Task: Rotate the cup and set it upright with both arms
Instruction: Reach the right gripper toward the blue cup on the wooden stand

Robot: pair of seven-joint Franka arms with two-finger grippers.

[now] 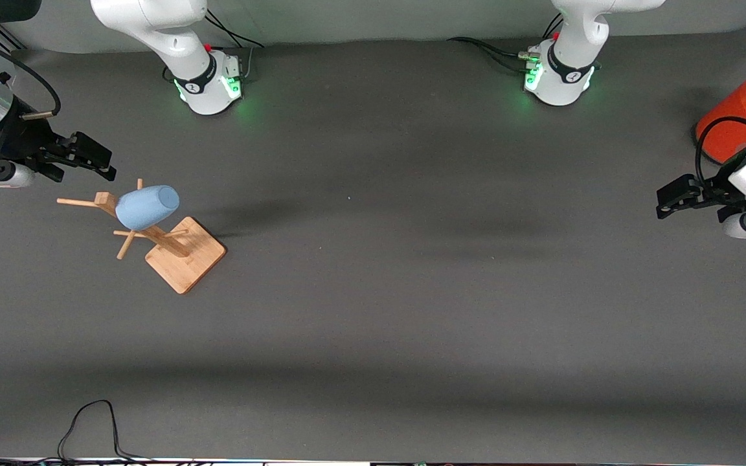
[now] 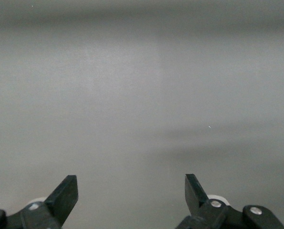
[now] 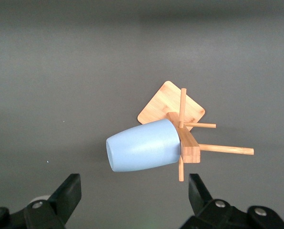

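Note:
The pale-blue cup hangs on its side on a peg of a wooden rack at the right arm's end of the table. Its closed bottom points toward the left arm's end. My right gripper is open and empty, in the air beside the rack top, apart from the cup. In the right wrist view the cup and rack lie ahead of the open right gripper. My left gripper is open and empty over the left arm's end of the table; its wrist view shows the gripper over bare mat.
A large orange-red can with a grey lid stands at the left arm's end, close to the left arm's wrist. A black cable loops at the table edge nearest the front camera. The dark grey mat covers the table.

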